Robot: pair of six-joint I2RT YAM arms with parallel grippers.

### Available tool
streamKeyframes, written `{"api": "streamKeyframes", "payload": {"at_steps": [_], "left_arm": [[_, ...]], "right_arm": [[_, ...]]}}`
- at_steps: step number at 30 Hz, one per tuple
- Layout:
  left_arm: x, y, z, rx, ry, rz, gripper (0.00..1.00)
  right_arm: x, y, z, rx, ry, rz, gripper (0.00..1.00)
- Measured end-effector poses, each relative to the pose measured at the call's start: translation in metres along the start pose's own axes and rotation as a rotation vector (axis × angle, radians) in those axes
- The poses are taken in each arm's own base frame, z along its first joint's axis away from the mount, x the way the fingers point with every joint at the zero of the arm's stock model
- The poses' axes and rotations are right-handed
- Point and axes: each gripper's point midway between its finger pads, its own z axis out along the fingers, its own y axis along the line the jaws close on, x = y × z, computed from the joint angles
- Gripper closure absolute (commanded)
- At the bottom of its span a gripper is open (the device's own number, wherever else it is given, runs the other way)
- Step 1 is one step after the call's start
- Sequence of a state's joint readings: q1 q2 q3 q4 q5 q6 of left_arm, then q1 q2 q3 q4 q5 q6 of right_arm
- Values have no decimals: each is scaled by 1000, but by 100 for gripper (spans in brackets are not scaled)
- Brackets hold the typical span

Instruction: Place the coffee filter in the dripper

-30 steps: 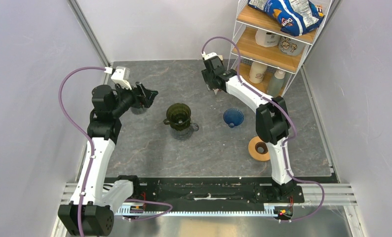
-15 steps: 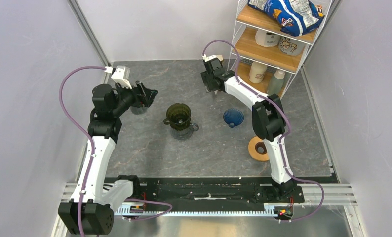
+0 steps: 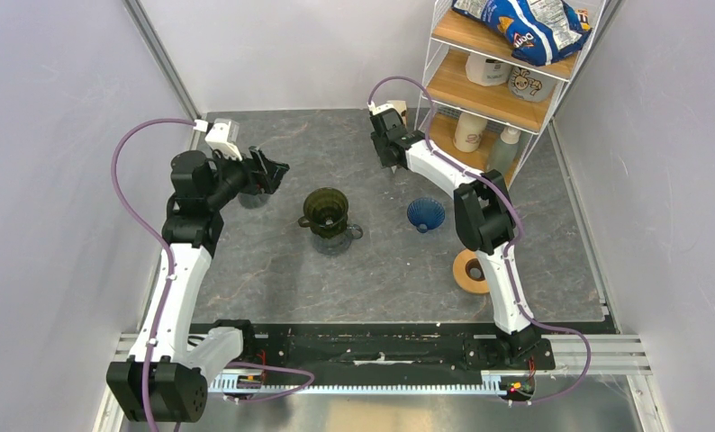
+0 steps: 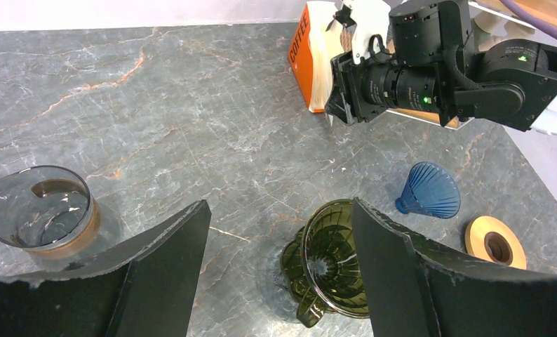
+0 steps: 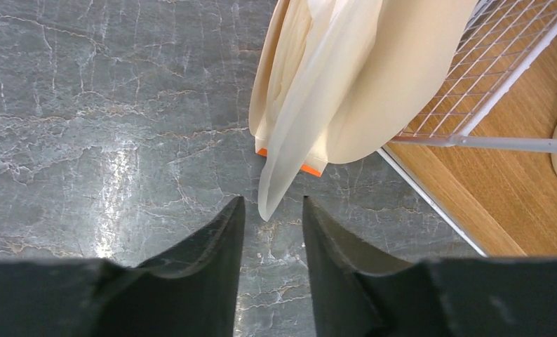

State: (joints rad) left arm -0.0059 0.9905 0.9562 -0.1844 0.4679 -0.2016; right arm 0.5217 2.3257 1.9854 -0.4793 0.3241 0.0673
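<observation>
The olive-green dripper [image 3: 325, 209] stands upright mid-table; in the left wrist view the dripper [image 4: 332, 263] is below and between my left fingers. My left gripper [image 3: 271, 171] [image 4: 279, 210] is open wide, empty, above the table left of the dripper. My right gripper [image 3: 391, 162] [image 5: 271, 209] is at the back by the shelf, jaws slightly apart. One thin off-white coffee filter [image 5: 311, 119] hangs out of the cream stack in an orange box [image 4: 309, 63]. Its lower tip sits just at the mouth of the gap between my right fingertips, not pinched.
A blue ribbed cone [image 3: 425, 214] lies right of the dripper, and a wooden ring [image 3: 472, 270] lies nearer the front. A glass carafe [image 4: 41, 210] stands below my left gripper. A wire shelf [image 3: 502, 81] with bottles and a chip bag fills the back right corner.
My right gripper has moved lower, closer to the filter box by the shelf. My left arm has barely moved.
</observation>
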Motion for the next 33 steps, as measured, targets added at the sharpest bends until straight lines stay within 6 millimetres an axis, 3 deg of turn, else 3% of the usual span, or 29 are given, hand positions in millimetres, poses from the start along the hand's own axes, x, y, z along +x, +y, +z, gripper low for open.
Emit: {"api": "streamKeyframes", "payload": {"at_steps": [11,23,32,33], "left_arm": [[2,1,2,0,7,-4,19],[1,1,3,4,5,-2,19],[1,1,5,7,5,-1,19],[1,2,6,8,4,-1,19]], "right_arm": [[-1,-5,0,27,-3,-15,100],[-2,-8,-1,39,-9,-15,100],[8,-10,-22,12,2,-20,100],[9,-9,-23,8,3,-21,96]]}}
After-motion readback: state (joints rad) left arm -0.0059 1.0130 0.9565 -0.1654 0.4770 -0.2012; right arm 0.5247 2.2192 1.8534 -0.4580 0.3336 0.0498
